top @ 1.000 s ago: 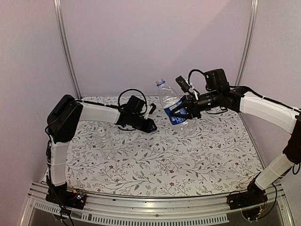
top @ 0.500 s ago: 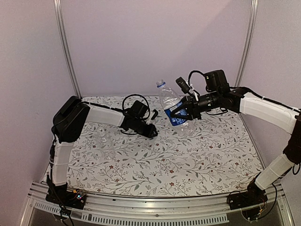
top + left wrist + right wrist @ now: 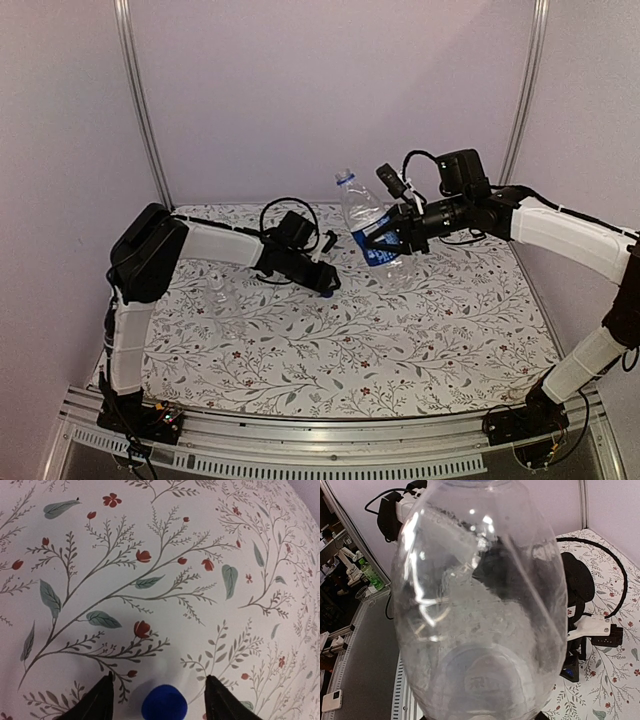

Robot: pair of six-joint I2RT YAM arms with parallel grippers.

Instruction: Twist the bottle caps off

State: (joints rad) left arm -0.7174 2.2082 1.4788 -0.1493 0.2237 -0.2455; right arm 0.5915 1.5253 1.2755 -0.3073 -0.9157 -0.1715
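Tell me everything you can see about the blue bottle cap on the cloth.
The blue cap is small, round, bright blue, seemingly smooth plastic. It is on no bottle and appears to lie on the floral tablecloth, throwing a soft shadow, between the left gripper's open fingers, touching neither. The frame crops its lower edge.

A robot lab booth: plain walls (image 3: pixel 330 90), aluminium posts (image 3: pixel 140 110), arms (image 3: pixel 215 243) on a rail (image 3: pixel 330 440).

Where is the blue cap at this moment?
In the left wrist view, the blue cap lies on the floral tablecloth between the left gripper's open fingers, touching neither.
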